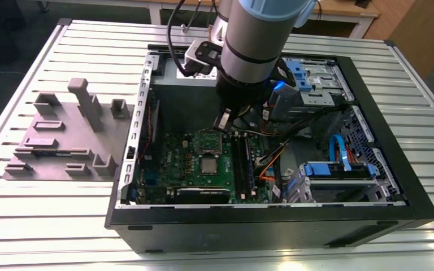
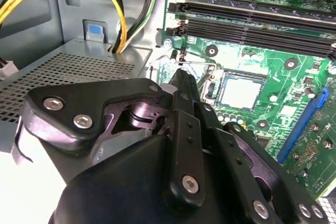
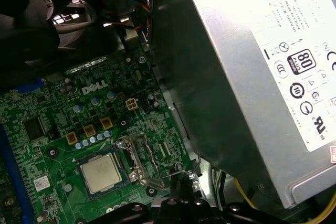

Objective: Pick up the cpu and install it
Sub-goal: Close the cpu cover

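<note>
The cpu (image 1: 210, 165) lies flat in its socket on the green motherboard (image 1: 173, 161), silver top up, inside the open computer case (image 1: 262, 226). It also shows in both wrist views (image 2: 240, 93) (image 3: 100, 173), with the socket frame swung open beside it. My gripper (image 1: 222, 122) hangs above the board, just beyond the socket toward the power supply. Its black fingers (image 2: 184, 129) meet at the tip (image 2: 181, 77) with nothing seen between them. The tip (image 3: 178, 181) sits close to the thin socket lever (image 2: 197, 62).
The grey power supply (image 3: 252, 77) rises right beside the gripper. Yellow and black cables (image 2: 123, 19) run along it. Memory slots (image 2: 252, 24) flank the socket. Blue drive brackets (image 1: 338, 169) fill the case's right in the exterior view. A grey fixture block (image 1: 66, 135) stands outside, left.
</note>
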You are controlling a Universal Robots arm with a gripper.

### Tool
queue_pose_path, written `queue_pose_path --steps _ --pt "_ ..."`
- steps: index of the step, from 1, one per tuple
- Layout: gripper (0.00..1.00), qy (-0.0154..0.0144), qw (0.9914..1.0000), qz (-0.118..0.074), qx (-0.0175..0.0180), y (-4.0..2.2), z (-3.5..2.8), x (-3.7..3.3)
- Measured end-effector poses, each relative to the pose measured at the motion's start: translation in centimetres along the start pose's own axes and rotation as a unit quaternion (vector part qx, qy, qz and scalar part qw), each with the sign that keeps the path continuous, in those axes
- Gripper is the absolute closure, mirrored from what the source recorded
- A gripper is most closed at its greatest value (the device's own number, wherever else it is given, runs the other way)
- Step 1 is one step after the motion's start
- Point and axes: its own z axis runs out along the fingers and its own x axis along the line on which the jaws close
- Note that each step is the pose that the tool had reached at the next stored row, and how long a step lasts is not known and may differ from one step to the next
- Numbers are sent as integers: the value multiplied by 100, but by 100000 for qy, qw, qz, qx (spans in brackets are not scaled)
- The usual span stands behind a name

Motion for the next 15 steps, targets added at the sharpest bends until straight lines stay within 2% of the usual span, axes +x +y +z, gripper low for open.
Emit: queue_pose_path --steps 15 --pt "90 16 100000 -4 6 -15 -6 33"
